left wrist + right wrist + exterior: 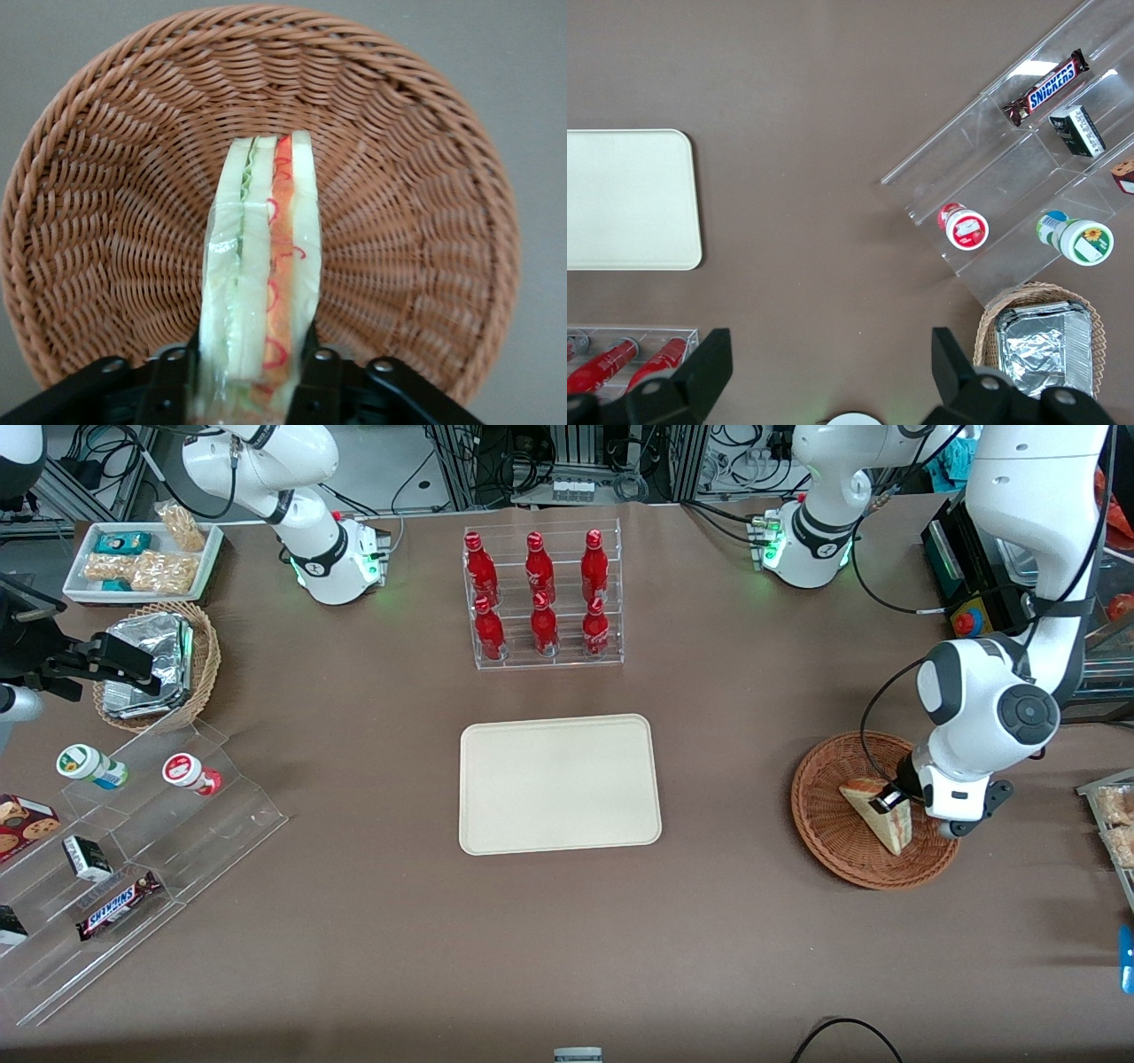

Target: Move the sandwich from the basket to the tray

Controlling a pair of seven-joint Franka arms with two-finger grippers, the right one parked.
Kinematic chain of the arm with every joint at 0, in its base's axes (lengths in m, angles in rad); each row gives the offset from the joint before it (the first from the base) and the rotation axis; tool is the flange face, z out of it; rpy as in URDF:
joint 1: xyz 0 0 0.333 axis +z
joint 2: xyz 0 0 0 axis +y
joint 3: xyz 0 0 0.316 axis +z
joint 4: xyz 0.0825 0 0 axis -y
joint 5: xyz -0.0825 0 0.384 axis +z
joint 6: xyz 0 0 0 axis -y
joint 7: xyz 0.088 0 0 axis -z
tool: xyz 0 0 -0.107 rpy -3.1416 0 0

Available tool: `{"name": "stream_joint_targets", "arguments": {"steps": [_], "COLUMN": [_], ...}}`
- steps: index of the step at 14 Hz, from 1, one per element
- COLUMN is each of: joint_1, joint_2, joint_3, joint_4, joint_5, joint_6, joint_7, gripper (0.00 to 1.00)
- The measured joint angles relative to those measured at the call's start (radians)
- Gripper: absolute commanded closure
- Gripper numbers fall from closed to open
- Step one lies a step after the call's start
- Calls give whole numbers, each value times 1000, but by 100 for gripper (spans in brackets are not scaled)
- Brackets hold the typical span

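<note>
The sandwich (873, 817) (261, 257), a clear-wrapped white-bread wedge with red and green layers, is being lifted out of the reddish-brown wicker basket (828, 846) (106, 221). My left gripper (889, 802) (251, 354) is above the basket, with its black fingers (312, 359) pressed against both bread faces of the wedge's wide end, shut on it. The wedge's point reaches toward the basket's middle. The cream-beige tray (558, 784) (629, 199) lies bare at the table's middle, toward the parked arm's end from the basket.
A clear rack of red bottles (542, 598) stands farther from the front camera than the tray. At the parked arm's end are a stepped acrylic stand (133, 841) with snacks, a tan basket of foil packets (155, 664) and a white snack tray (142, 558).
</note>
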Motion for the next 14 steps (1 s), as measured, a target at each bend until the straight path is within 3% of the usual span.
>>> {"name": "stream_joint_targets", "arguments": {"steps": [3, 5, 7, 10, 14], "joint_1": [-63, -109, -182, -317, -521], "joint_2": [-9, -11, -10, 23, 168], "joint_3": [-11, -38, -57, -67, -71], "joint_4": [132, 202, 232, 251, 360], "joint_5": [10, 18, 18, 18, -9], "joint_6": [-156, -233, -257, -256, -213], "joint_7": [36, 206, 258, 164, -57], "gripper": [99, 99, 100, 100, 100]}}
